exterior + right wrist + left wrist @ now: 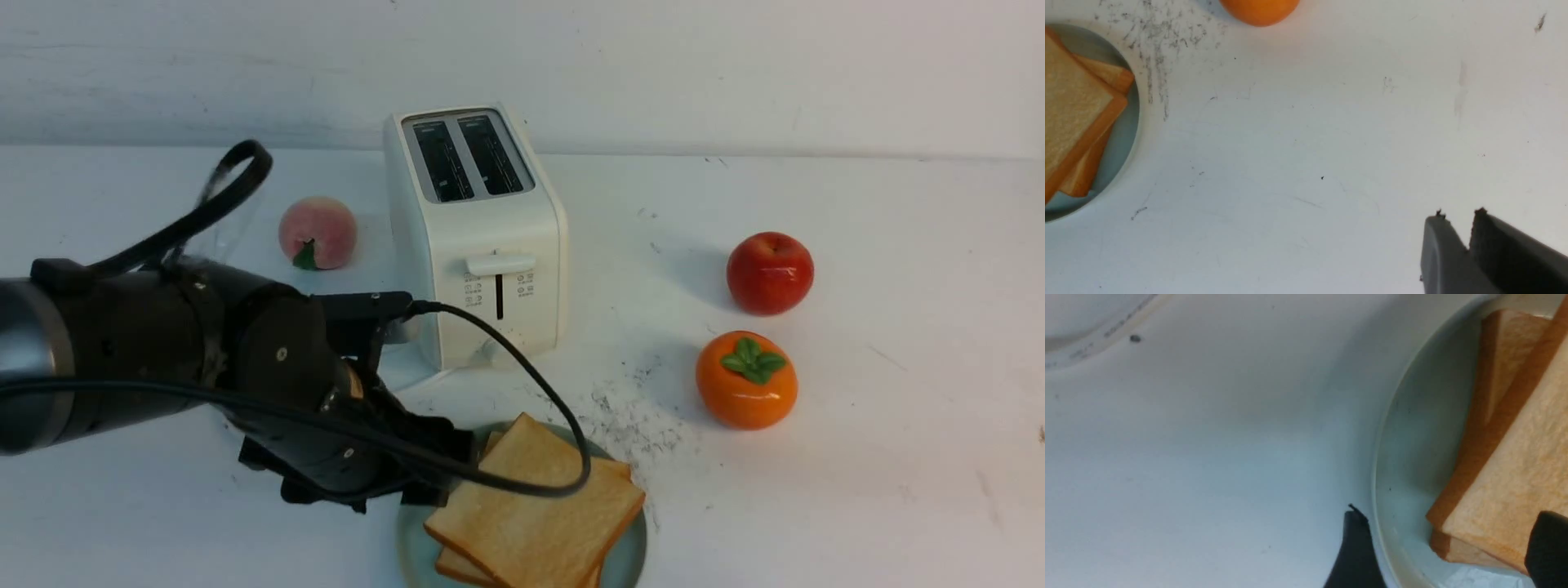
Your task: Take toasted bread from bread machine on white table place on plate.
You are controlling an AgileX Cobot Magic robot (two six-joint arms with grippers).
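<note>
Two slices of toasted bread (535, 506) lie stacked and skewed on the plate (633, 547), at the near edge of the white table (857, 408). Front view: the bread machine (482, 237) stands behind, its slots dark and empty. The left gripper (445, 472) sits low at the plate's left rim. Placing appears complete; the next move calls for a straight lift clear without snagging the upper slice. Icons beside the lever are too small to read.

Left wrist view: fingers (1355, 551) spread wide, one outside the rim and one over a slice corner, gripping nothing.

Right wrist view: right gripper (1468, 245) nearly closed and empty, well apart from the plate. No brand is legible.
</note>
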